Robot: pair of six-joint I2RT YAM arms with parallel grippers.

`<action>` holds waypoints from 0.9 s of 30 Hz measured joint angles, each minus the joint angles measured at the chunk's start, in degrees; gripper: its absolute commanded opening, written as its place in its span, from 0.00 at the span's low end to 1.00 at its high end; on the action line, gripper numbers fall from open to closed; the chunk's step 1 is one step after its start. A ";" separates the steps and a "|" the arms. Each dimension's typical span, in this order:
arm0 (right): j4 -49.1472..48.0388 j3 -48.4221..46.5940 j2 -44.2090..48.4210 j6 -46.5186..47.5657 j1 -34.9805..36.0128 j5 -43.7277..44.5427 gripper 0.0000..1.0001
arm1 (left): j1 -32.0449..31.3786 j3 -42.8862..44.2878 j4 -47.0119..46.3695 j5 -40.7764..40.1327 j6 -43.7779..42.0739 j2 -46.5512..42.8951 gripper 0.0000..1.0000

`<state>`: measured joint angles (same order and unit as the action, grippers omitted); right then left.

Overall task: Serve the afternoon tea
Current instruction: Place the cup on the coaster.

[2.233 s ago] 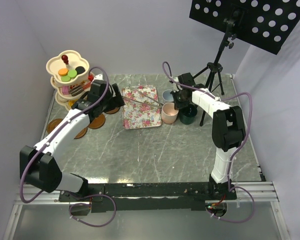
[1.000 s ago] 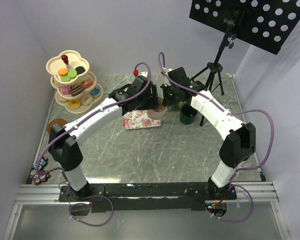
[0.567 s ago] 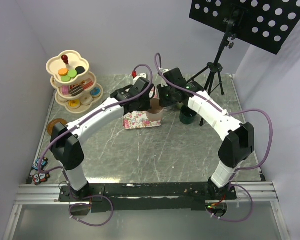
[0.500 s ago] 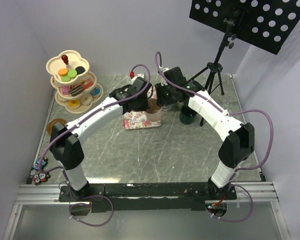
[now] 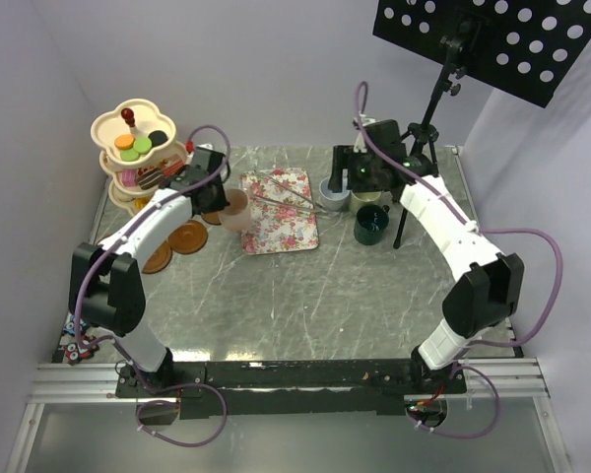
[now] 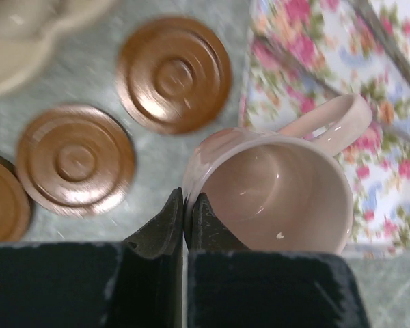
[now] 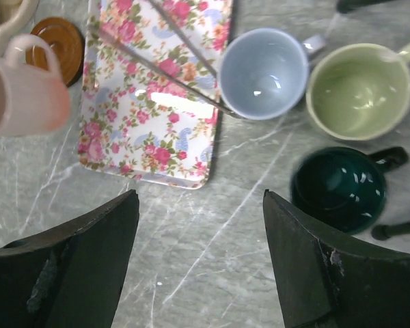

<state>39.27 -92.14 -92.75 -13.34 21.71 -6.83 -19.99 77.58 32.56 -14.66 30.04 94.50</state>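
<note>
My left gripper [image 6: 188, 205] is shut on the rim of the pink mug [image 6: 280, 191], one finger inside and one outside. It holds the mug [image 5: 236, 209] above the table at the left edge of the floral tray [image 5: 281, 212]. Three brown saucers [image 6: 172, 74] [image 6: 75, 158] [image 6: 0, 198] lie just left of the mug. The cream stand [image 5: 138, 158] with toy cakes stands at the back left. My right gripper [image 7: 199, 205] hangs open and empty over bare table. The light blue mug [image 7: 263, 72], light green mug [image 7: 359, 89] and dark green mug [image 7: 338, 188] stand close to it.
Metal tongs [image 7: 171, 58] lie across the tray [image 7: 157, 89], their tip resting by the light blue mug. A black tripod [image 5: 419, 148] with a perforated board stands at the back right, one leg reaching beside the dark green mug [image 5: 371, 225].
The left gripper shut on the pink mug and carried it left across the tray to the saucers. The right gripper opened, let go and drew back to the right.
</note>
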 measured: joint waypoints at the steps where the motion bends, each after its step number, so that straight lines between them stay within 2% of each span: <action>1: -0.13 0.50 0.74 -0.17 -0.94 -0.11 0.80 | 1.18 0.02 -0.83 0.11 -0.79 0.02 0.01; 9: -0.72 0.66 1.42 -0.55 -2.49 -2.21 0.80 | 8.07 2.54 -7.13 3.52 -6.19 5.66 0.01; 16: -0.68 0.31 0.55 -0.55 -3.23 -3.87 0.80 | 10.69 6.10 -9.22 6.23 -9.01 14.05 0.01; 27: -0.61 0.09 -0.98 -0.55 -4.37 -5.09 0.81 | 13.05 9.94 -10.49 8.02 -11.58 17.14 0.01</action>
<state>38.65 -92.05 -93.73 -13.89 17.34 -11.92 -6.94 87.53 22.06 -6.63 18.46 111.63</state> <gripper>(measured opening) 0.806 0.050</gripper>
